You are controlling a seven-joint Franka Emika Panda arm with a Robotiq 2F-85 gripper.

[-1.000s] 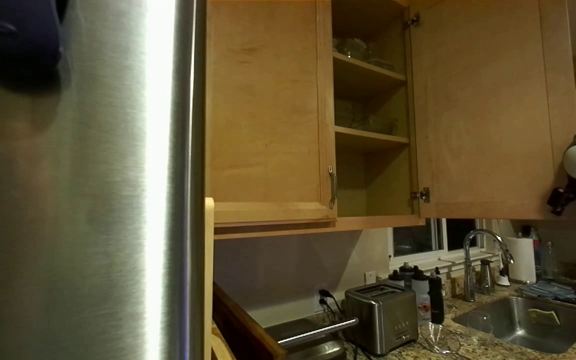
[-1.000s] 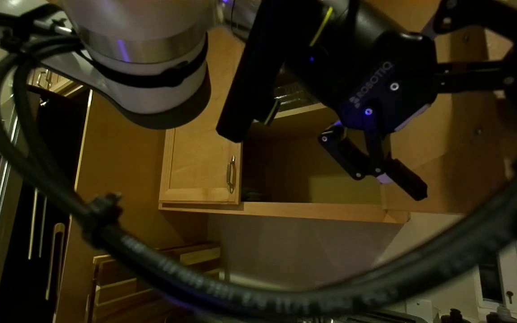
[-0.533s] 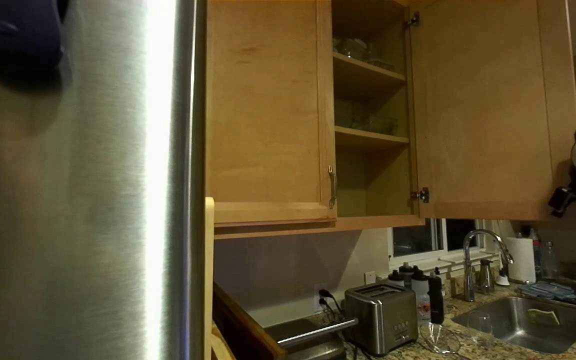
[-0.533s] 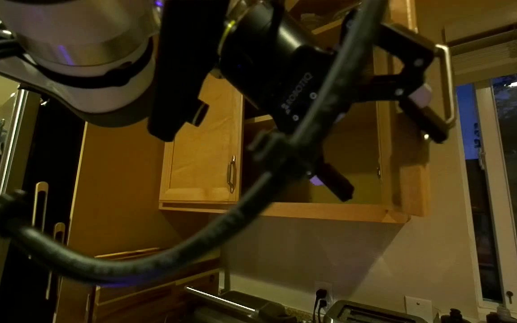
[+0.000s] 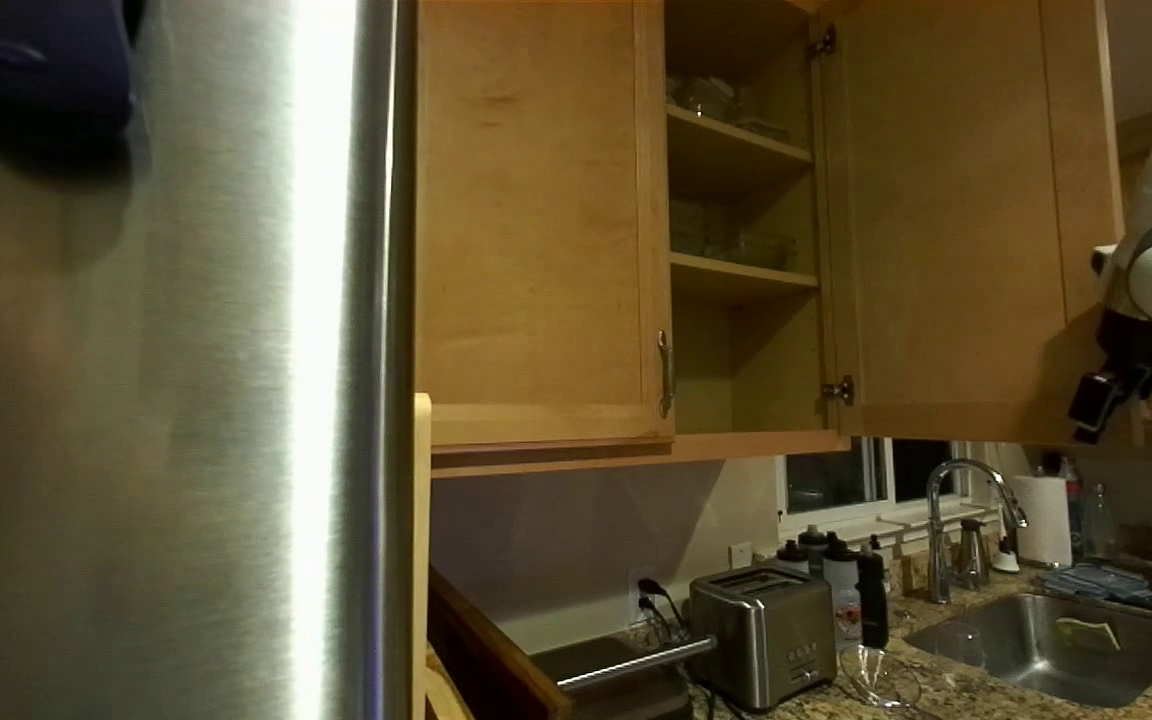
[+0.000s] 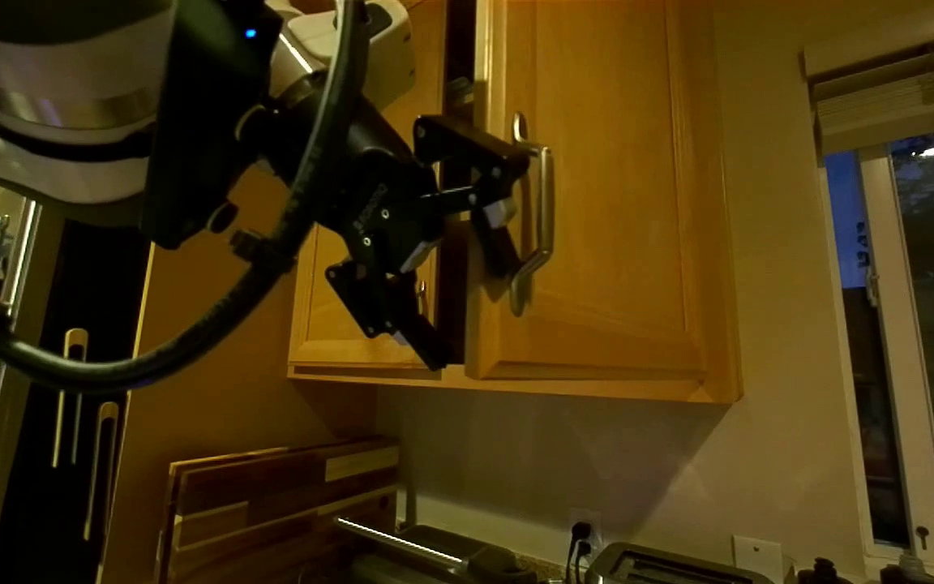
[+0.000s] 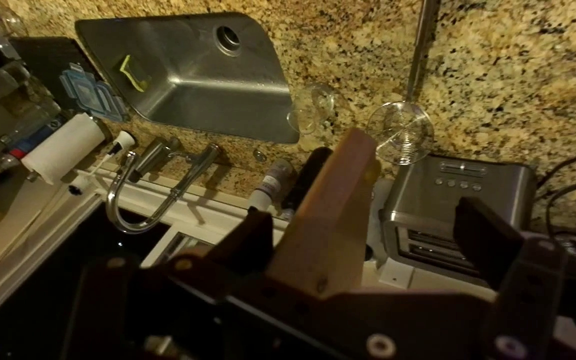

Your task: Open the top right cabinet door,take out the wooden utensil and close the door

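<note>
The top right cabinet door point(image 6: 613, 203) stands part open, with its bar handle point(image 6: 546, 195) at the lower left; its inner face point(image 5: 946, 220) shows in an exterior view. My gripper point(image 6: 471, 304) is at the door's lower free edge, jaws spread wide. One finger point(image 6: 495, 247) lies close beside the handle, the other over the gap towards the cabinet. In the wrist view the door's wooden edge point(image 7: 318, 225) runs between the fingers, nearer the left one; whether it touches cannot be told. The wooden utensil is hidden or out of view.
The neighbouring cabinet door point(image 5: 536, 220) is closed. Glassware point(image 5: 756, 250) sits on the cabinet shelves. Below are a toaster point(image 5: 766, 640), bottles point(image 5: 841, 590), a faucet point(image 5: 936, 520) and a sink point(image 5: 1036, 690). A fridge point(image 5: 186, 400) stands close by. A cable point(image 6: 110, 373) hangs from the arm.
The door has swung towards the cabinet opening, leaving a narrower gap in an exterior view. My gripper has moved left along with it, in both exterior views, its jaws staying open.
</note>
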